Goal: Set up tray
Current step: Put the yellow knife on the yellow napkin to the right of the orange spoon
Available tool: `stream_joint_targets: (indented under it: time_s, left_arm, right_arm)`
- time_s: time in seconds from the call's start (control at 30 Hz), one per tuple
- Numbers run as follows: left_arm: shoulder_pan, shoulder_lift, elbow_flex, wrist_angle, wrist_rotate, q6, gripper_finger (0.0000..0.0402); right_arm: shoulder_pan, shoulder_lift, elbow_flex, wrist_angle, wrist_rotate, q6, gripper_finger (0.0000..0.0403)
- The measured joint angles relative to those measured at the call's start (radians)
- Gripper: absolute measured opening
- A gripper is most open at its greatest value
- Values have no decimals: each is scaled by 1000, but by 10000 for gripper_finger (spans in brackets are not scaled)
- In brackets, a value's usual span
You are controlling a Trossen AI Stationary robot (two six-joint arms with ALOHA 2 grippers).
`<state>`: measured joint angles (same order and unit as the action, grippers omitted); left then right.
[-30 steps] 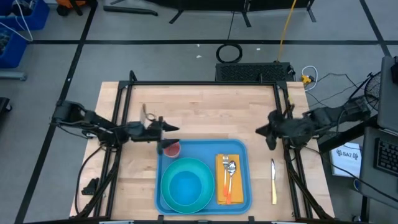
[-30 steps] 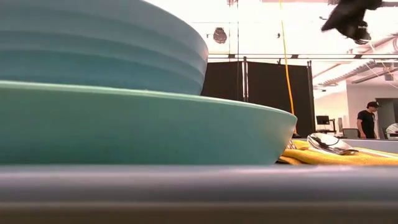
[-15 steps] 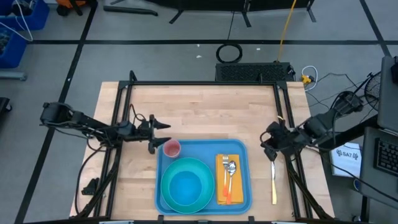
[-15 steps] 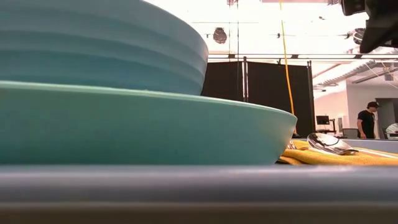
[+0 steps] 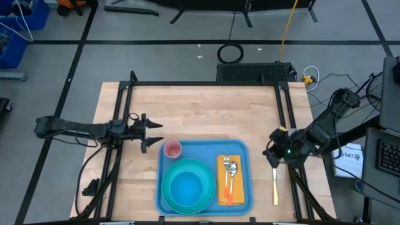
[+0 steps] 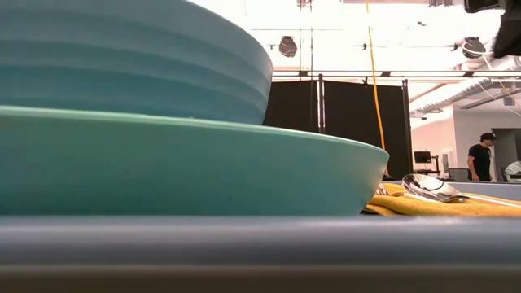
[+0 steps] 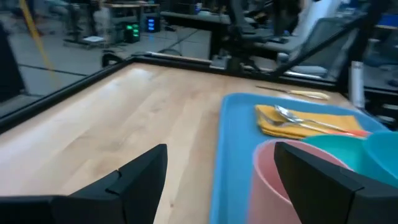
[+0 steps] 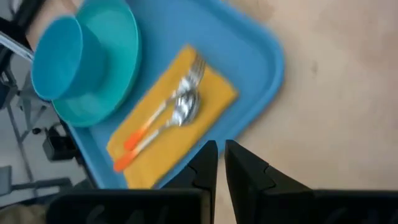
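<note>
The light-blue tray lies at the table's near edge. On it are a teal plate bearing a blue bowl, a pink cup in the far left corner, and a yellow napkin with a fork and spoon. A knife lies on the table right of the tray. My left gripper hangs open just left of the cup, apart from it. My right gripper, fingers together, hovers over the knife's far end; the right wrist view does not show the knife.
Black frame rails run along the table's left, right and far sides. Bare wood lies beyond the tray toward the far edge. In the low view, a person stands far off in the room.
My left gripper has drawn back from the pink cup toward the table's left edge; the cup stays standing on the tray. My right gripper has moved toward the near edge and come down over the knife's far end.
</note>
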<state>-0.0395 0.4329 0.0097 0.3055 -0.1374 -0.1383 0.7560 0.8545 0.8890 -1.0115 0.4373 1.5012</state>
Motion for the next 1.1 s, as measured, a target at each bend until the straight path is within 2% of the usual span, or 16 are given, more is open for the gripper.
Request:
stream_joint_targets:
  time_s: [0.2,0.33,0.47,0.57,0.83,1.1]
  left_arm:
    - [0,-255,1,-251,-21,-2,301]
    - [0,-347,3,-279,57,24,301]
    - [2,-352,6,-294,65,31,301]
    - [2,-340,7,-296,63,30,301]
    - [2,-327,7,-282,61,-25,301]
    - [2,-325,5,-255,58,-23,301]
  right_arm:
    - [105,107,0,12,-125,257,14]
    - [167,183,0,41,-228,431,3]
    - [215,262,0,58,-297,569,2]
    - [239,323,0,61,-386,643,1]
    - [274,469,0,160,-516,740,1]
    - [259,573,0,319,-514,715,2]
